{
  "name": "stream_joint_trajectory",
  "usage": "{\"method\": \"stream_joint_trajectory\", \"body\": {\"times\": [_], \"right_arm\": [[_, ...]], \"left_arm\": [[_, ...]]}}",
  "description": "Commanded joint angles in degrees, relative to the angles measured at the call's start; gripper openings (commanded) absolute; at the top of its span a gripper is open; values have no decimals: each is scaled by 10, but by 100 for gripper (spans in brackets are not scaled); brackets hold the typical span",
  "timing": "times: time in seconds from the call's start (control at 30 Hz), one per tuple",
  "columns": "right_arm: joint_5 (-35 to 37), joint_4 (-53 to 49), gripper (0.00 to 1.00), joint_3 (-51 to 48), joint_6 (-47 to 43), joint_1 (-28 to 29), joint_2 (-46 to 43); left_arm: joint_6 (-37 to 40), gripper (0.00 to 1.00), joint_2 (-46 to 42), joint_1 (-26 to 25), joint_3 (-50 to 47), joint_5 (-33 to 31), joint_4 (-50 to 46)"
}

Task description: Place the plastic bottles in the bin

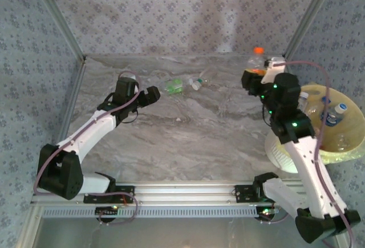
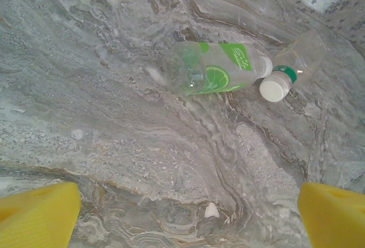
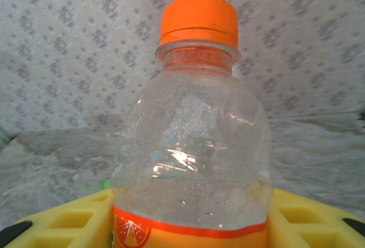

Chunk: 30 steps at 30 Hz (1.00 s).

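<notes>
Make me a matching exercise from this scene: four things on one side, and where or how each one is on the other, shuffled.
1 orange-capped bottle
2 green-label bottle
3 bin
4 left gripper

A lying on the table
B open above the table
C upright in the right gripper
D at the far right, holding bottles

Pairs: 1-C, 2-A, 3-D, 4-B

Upper centre of the top view, on table [image 1: 188, 139]: lying bottle [image 1: 174, 85] left of second bottle [image 1: 201, 81], caps together. Just left of them, left gripper [image 1: 157, 93]. Upper right: upright bottle [image 1: 255, 61] between right gripper [image 1: 258, 71] fingers. Right edge: bin [image 1: 356, 148], bottles [image 1: 340, 110] inside.
</notes>
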Motion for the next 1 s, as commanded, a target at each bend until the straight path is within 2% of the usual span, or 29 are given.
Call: {"method": "stream_joint_trajectory", "body": {"times": [0.0, 0.17, 0.23, 0.4, 0.73, 0.8, 0.87, 0.97], "right_arm": [[27, -119, 51, 50, -44, -42, -42], [57, -170, 51, 58, -39, -119, -88], [108, -184, 52, 64, -30, -141, -98], [237, -205, 53, 51, -46, -173, -113], [339, -214, 57, 12, -73, -217, -116], [368, -199, 60, -29, -63, -227, -123], [365, -180, 65, -58, -53, -235, -139], [346, -181, 84, -70, -38, -240, -146]], "left_arm": [[-7, 98, 10, 3, -4, 8, 19], [-12, 98, 25, 3, 4, 20, 27], [-14, 98, 30, 3, 9, 24, 28], [-18, 98, 37, 3, 12, 30, 31], [-10, 98, 47, 3, 26, 29, 22], [-11, 98, 48, 3, 26, 30, 24], [-7, 98, 53, 3, 31, 31, 22], [5, 98, 62, 3, 50, 37, 10]]}}
